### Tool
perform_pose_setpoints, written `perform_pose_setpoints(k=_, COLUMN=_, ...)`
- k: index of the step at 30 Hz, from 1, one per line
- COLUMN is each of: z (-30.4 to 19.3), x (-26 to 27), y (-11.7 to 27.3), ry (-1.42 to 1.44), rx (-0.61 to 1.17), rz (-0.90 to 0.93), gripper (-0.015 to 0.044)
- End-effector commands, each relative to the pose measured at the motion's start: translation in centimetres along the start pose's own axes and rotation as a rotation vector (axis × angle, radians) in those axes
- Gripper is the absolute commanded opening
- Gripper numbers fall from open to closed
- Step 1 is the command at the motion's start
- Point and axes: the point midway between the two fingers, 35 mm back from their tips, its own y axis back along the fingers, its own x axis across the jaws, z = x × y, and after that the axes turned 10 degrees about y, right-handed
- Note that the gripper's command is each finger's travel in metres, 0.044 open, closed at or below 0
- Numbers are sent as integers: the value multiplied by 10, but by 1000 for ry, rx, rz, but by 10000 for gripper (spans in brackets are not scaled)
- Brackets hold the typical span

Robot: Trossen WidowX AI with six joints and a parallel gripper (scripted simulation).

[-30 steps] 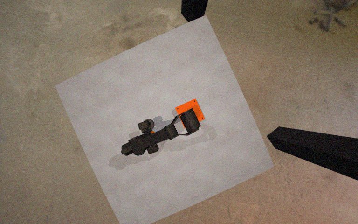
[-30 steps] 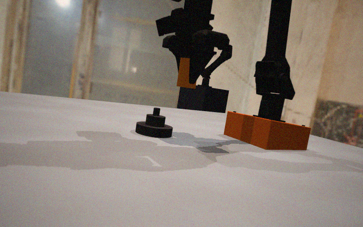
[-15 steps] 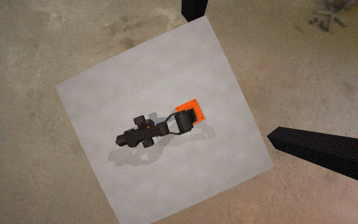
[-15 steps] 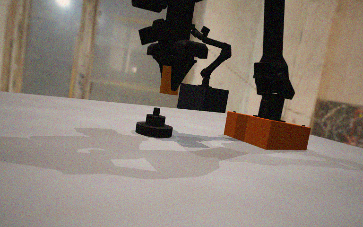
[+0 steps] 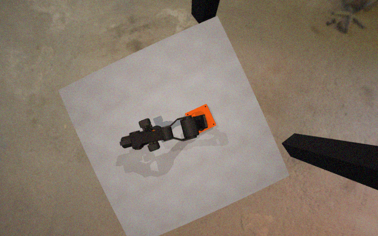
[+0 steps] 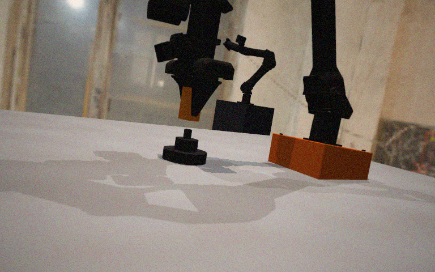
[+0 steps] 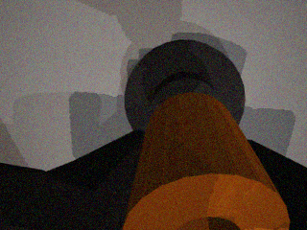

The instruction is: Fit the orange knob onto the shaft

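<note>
My gripper is shut on the orange knob, a tapered cylinder held upright. In the exterior view the knob hangs a little above the dark shaft, with a visible gap between them. The round black pedestal stands on the table, a narrower step carrying the shaft. In the wrist view the knob hides the shaft and part of the pedestal. The shaft's flat side does not show. In the top view the arm covers the pedestal, and only a speck of orange shows there.
The arm's orange base block stands on the grey table, right of the pedestal in the exterior view. Black beams reach toward the table in the top view. Another dark arm on a dark block stands in the background.
</note>
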Motion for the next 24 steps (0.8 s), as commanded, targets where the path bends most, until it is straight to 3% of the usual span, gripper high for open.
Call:
perform_pose_setpoints(k=1, z=-3, x=0, y=-14, ry=5, rx=11, rz=1, gripper=0)
perform_pose_setpoints(k=24, z=-3, x=-1, y=-18, ry=0, rx=11, rz=1, gripper=0)
